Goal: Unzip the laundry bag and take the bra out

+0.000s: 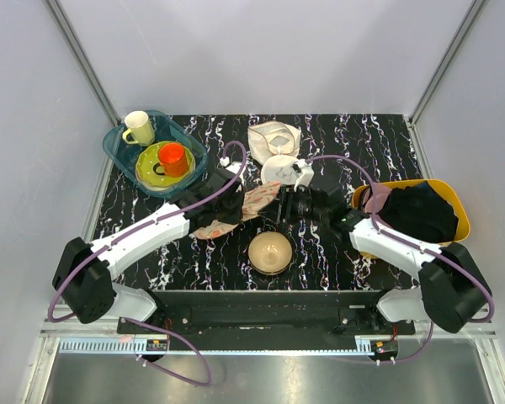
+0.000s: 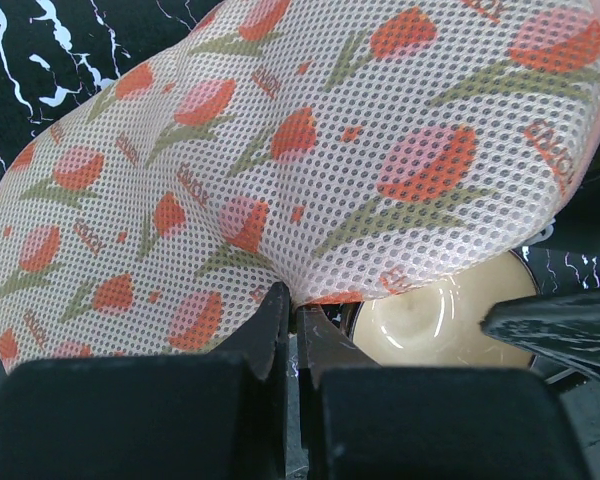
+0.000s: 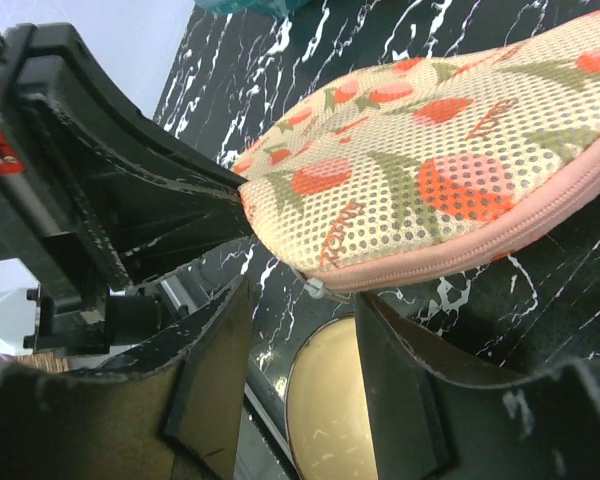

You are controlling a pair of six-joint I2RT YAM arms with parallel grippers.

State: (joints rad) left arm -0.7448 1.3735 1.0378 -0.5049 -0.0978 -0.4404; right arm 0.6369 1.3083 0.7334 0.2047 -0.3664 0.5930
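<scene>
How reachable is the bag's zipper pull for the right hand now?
Probably yes: the right hand is open with the zipper pull just ahead, nothing between; the left hand holds the laundry bag.

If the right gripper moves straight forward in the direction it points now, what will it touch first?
Probably the zipped pink edge of the laundry bag, near its small pale zipper pull, just ahead of the open right gripper. Depth is unclear.
</scene>
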